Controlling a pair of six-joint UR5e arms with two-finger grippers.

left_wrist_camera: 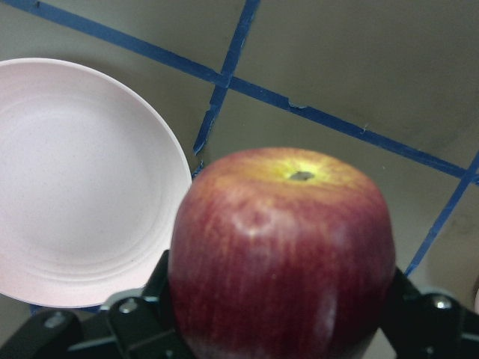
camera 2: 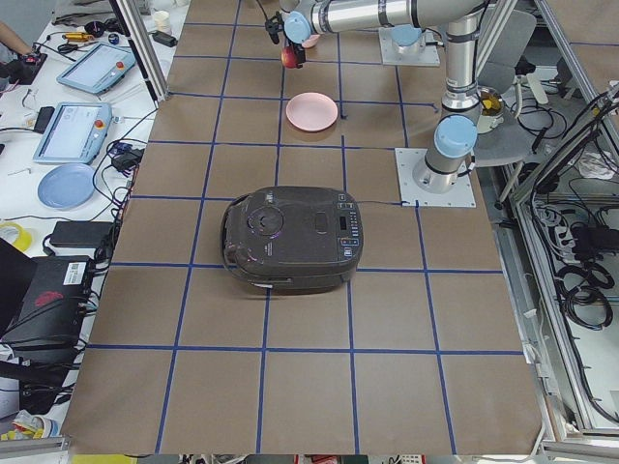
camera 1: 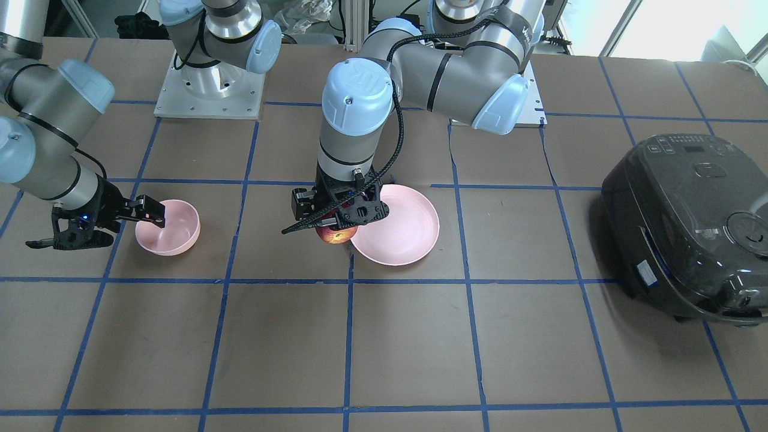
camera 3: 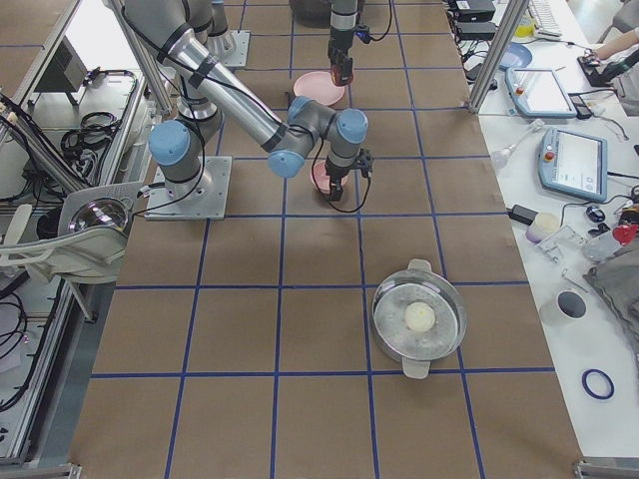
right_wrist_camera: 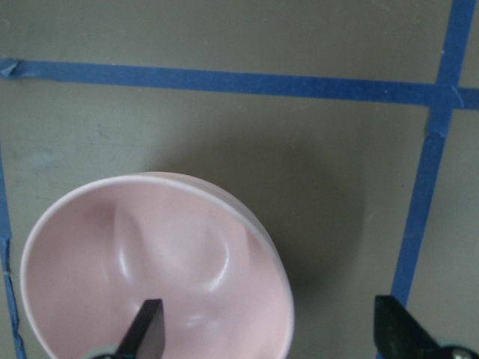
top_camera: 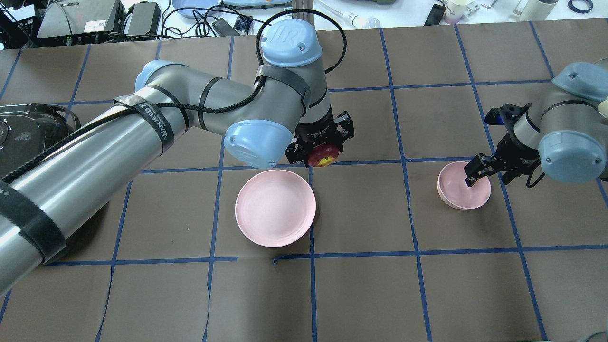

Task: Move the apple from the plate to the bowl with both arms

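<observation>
While left claw grips apple beside plate, right claw gapes astride bowl rim.

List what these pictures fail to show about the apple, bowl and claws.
1. Where the left claw grips the apple: left wrist view, the apple itself covers those spots.
2. The right claw fingertips: right wrist view, they show only at the bottom edge, so contact with the bowl is unclear.
3. Bowl, exterior right view: mostly behind the right arm wrist.
</observation>
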